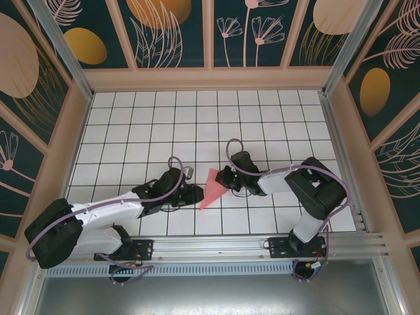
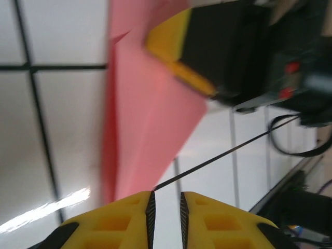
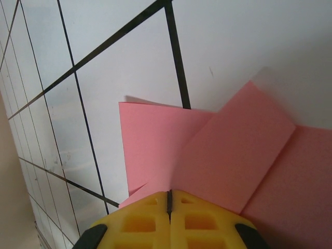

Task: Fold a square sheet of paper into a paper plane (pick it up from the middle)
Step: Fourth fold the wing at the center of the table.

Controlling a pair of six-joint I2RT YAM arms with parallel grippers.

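The pink-red paper (image 1: 211, 189) lies folded to a narrow pointed shape on the white grid table, its point toward the near edge. My right gripper (image 1: 227, 184) is at the paper's right side. In the right wrist view that gripper (image 3: 168, 195) is shut, its yellow tips resting on the folded paper (image 3: 207, 150), where overlapping flaps and creases show. My left gripper (image 1: 197, 195) stands just left of the paper's point. In the left wrist view it (image 2: 166, 207) is slightly open with nothing between its fingers, and the paper (image 2: 145, 119) lies ahead under the right gripper's yellow finger (image 2: 176, 52).
The white grid table (image 1: 197, 118) is enclosed by tan walls with patterned panels. A metal rail (image 1: 262, 246) carrying both arm bases runs along the near edge. Cables loop over each arm.
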